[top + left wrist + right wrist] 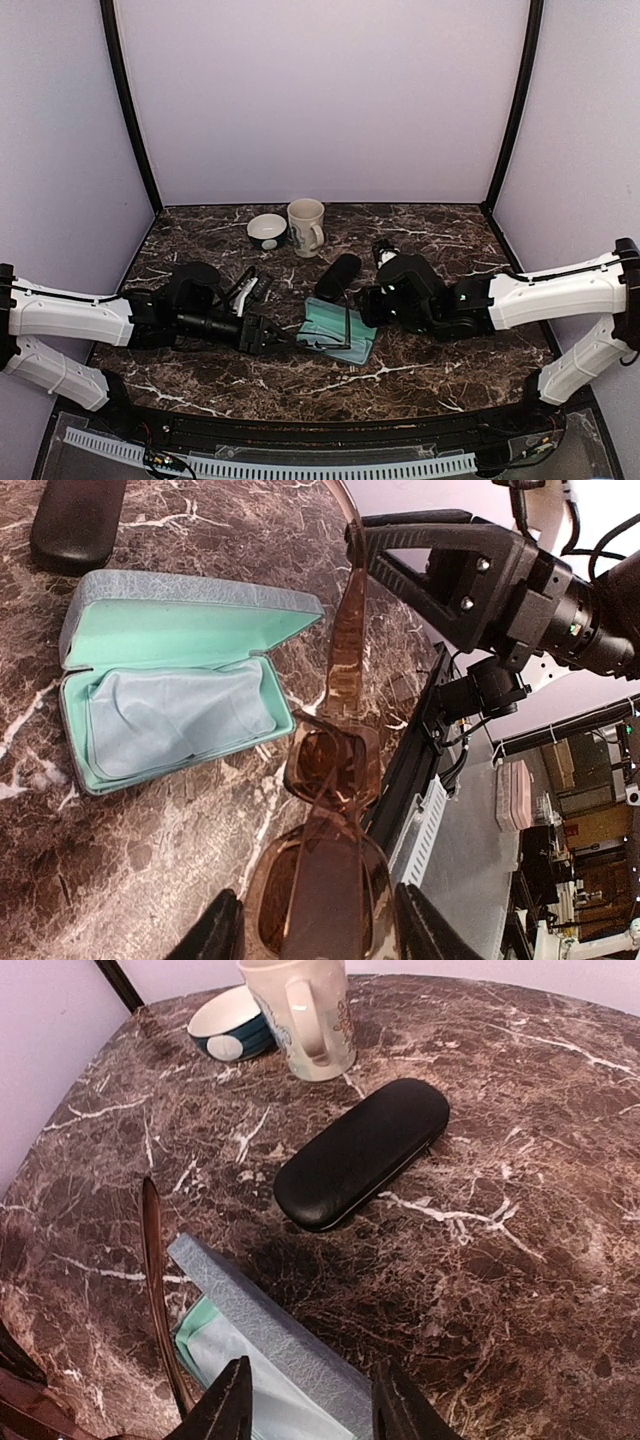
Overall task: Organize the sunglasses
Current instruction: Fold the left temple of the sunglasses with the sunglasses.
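Observation:
The brownish sunglasses (322, 880) sit between the fingers of my left gripper (320, 925), held just right of the open grey-blue case (170, 685). One thin arm (346, 650) is unfolded and points away; it also shows in the right wrist view (155, 1290). In the top view my left gripper (268, 335) holds them (320, 336) over the case's (345, 345) near edge. My right gripper (310, 1415) is open and empty above the case's raised lid (270, 1330). Thin dark lines by the left wrist (245, 288) may be the black pair; I cannot tell.
A closed black oblong case (340, 275) lies behind the open case, also in the right wrist view (360, 1150). A cream mug (306, 227) and a small bowl (267, 231) stand at the back. A light-blue cloth (170, 720) lies inside the open case.

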You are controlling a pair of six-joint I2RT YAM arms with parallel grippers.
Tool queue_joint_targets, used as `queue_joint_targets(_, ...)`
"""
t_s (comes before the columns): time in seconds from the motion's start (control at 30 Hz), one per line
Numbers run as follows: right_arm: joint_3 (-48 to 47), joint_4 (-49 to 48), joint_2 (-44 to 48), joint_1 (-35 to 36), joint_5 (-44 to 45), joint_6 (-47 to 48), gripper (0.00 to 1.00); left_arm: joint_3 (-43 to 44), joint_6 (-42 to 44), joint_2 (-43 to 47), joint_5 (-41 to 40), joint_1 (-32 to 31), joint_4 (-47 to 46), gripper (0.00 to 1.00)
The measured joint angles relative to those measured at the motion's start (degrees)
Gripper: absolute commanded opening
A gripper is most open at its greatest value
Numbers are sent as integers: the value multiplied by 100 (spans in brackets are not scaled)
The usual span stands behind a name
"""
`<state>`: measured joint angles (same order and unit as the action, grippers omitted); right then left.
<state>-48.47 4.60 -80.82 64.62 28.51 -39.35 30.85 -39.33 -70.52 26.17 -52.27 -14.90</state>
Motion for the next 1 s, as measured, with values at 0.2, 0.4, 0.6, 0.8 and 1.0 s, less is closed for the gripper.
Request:
queue_joint_targets(0.2,-197,13,-385,22,-420,188,38,2,13,0,-4,0,0,0)
queue_joint_targets(0.4,-470,11,-599,164,-614,376,37,2,22,0,-17,0,4,0)
queue_joint_targets(0.6,-730,9,-938,470,-772,507,37,2,24,-15,-26,0,2,0)
queue_joint_targets(0.8,-822,22,-1123,625,-907,656,37,2,26,-17,-35,0,2,0)
queue_joint_targets(1.0,-763,81,-964,584,-964,870,40,2,153,-52,-22,0,-33,0)
